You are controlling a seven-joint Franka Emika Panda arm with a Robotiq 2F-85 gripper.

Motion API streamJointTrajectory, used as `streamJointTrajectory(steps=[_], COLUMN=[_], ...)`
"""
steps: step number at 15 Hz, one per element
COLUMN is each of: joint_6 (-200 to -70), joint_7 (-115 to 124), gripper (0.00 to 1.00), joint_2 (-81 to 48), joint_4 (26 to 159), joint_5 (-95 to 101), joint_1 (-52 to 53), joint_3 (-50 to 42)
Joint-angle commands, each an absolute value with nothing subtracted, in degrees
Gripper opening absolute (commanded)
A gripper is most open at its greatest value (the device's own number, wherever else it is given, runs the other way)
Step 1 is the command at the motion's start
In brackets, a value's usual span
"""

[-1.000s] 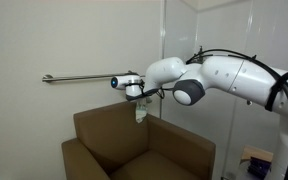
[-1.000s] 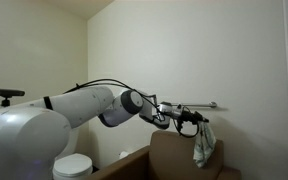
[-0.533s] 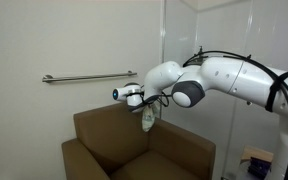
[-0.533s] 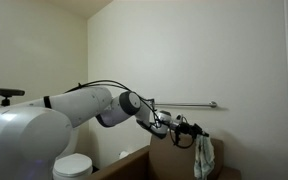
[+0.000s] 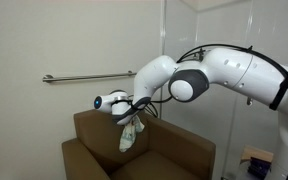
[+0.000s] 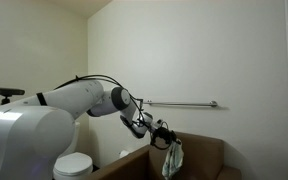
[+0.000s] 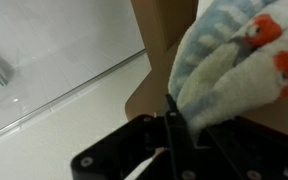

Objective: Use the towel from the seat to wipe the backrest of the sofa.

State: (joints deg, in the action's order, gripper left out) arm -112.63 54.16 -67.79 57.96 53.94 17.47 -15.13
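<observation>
A pale towel with orange patches (image 5: 130,134) hangs from my gripper (image 5: 127,113) over the seat of the brown sofa (image 5: 96,128), in front of its backrest. It also shows in an exterior view (image 6: 172,157), where the gripper (image 6: 164,140) holds it beside the sofa backrest (image 6: 199,150). In the wrist view the towel (image 7: 234,70) fills the right side, pinched between the black fingers (image 7: 172,118), with the brown sofa (image 7: 159,40) behind. The gripper is shut on the towel.
A metal grab bar (image 5: 84,77) runs along the white wall above the sofa and shows again (image 6: 184,103) in an exterior view. A white toilet (image 6: 74,165) stands beside the sofa. A plain wall (image 5: 179,40) rises behind it.
The arm has moved down and away from the grab bar, carrying the towel from the top of the backrest to a lower spot in front of it, over the seat.
</observation>
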Motion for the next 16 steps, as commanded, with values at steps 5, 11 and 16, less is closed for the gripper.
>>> streamJointTrajectory(steps=[5, 11, 16], joint_6=[-102.12, -105.22, -115.08], joint_7=[47.85, 48.68, 51.27], gripper=[0.33, 0.71, 0.99], joint_2=[-51.43, -46.65, -45.27], joint_4=[77.32, 81.12, 82.40], joint_5=[52.89, 52.01, 44.29], joint_1=[18.36, 16.15, 12.91], joint_3=[-8.79, -3.72, -0.40])
